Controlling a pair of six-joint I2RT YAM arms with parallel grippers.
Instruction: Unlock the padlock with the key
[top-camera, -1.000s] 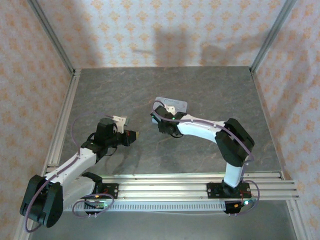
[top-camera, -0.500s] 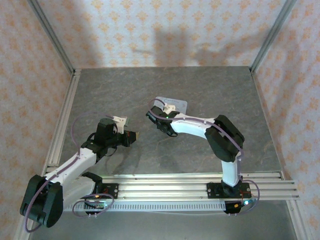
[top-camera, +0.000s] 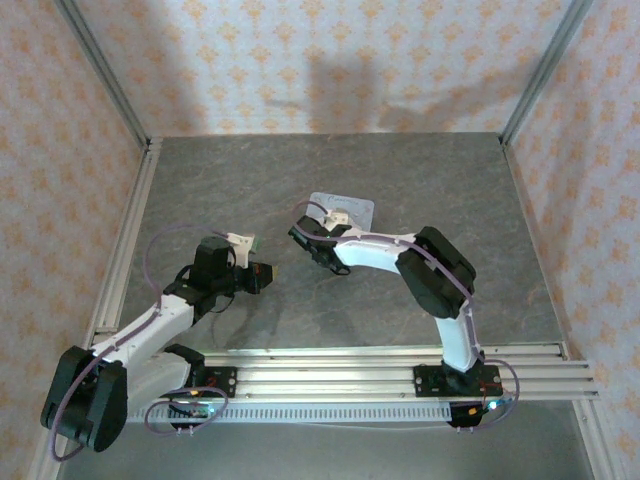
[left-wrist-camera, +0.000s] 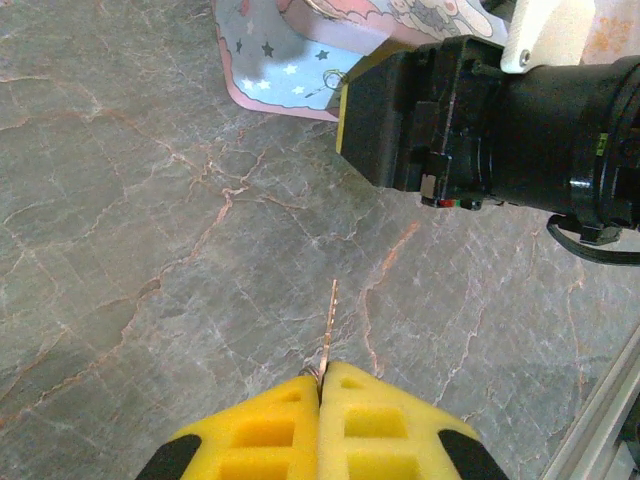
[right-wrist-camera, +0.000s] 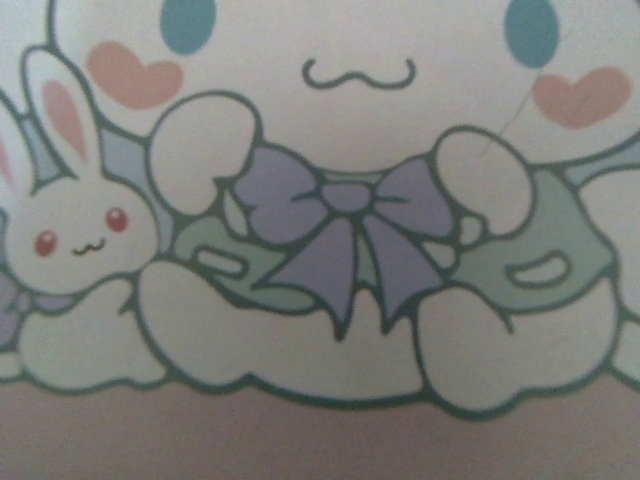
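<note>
One grey marbled table (top-camera: 420, 170), two arms at its near edge: your left arm (top-camera: 150, 325) reaches in from the near left, and your right arm (top-camera: 400, 255) is folded toward the middle. One cartoon-printed tin (top-camera: 355, 206) lies flat mid-table. Your right fingers (top-camera: 302, 238) are at its near-left corner, and they're apart. Your left fingers (left-wrist-camera: 326, 385), two yellow pads, are pressed together on one slim key (left-wrist-camera: 328, 325). It sticks straight out ahead of them, aimed toward the tin and apart from it.
</note>
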